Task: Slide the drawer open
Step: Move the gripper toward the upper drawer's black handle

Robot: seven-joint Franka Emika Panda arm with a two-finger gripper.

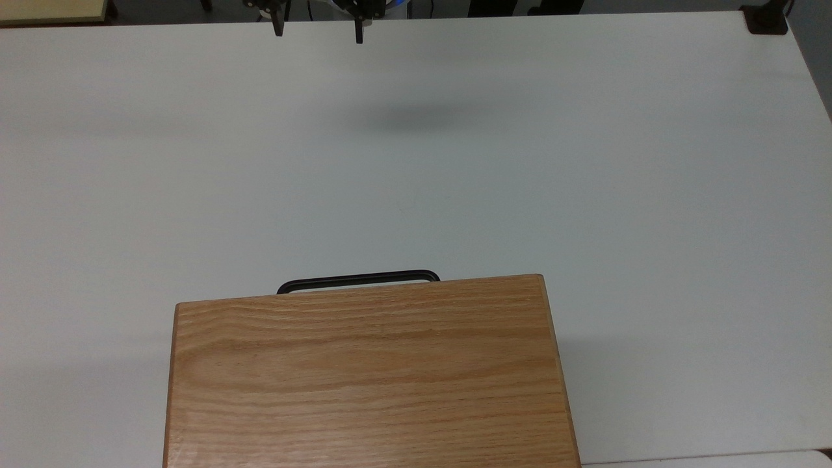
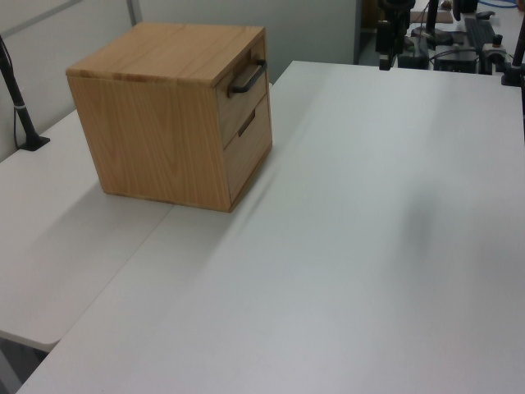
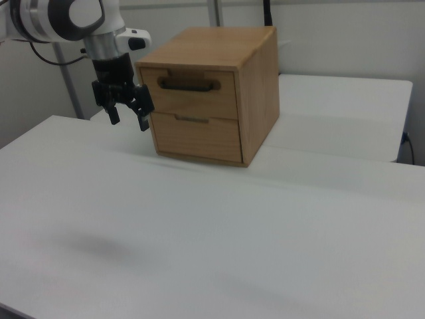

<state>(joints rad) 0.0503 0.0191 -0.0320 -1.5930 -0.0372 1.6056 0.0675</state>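
Nothing of the job is done yet. The drawer (image 3: 192,92) sits all the way in, with its front flat against the front of the wooden cabinet (image 2: 156,123), so the whole slide is still left to do. The gripper (image 3: 126,114) hangs in the air above the white counter (image 1: 585,162), well apart from the cabinet. Its two black fingers (image 1: 278,26) are spread wide and hold nothing. To open the drawer, I think the gripper must first go over to the cabinet, catch the black bar handle (image 1: 359,279), and then pull straight out away from the cabinet. The drawer is the top one of two in the cabinet front. It is made of light oak wood with wavy grain lines. Its long black handle sticks out from the front, just under the cabinet top, and there is a gap behind the bar. Below it, the lower drawer (image 3: 196,136) has no handle, only a notch cut into its top edge.
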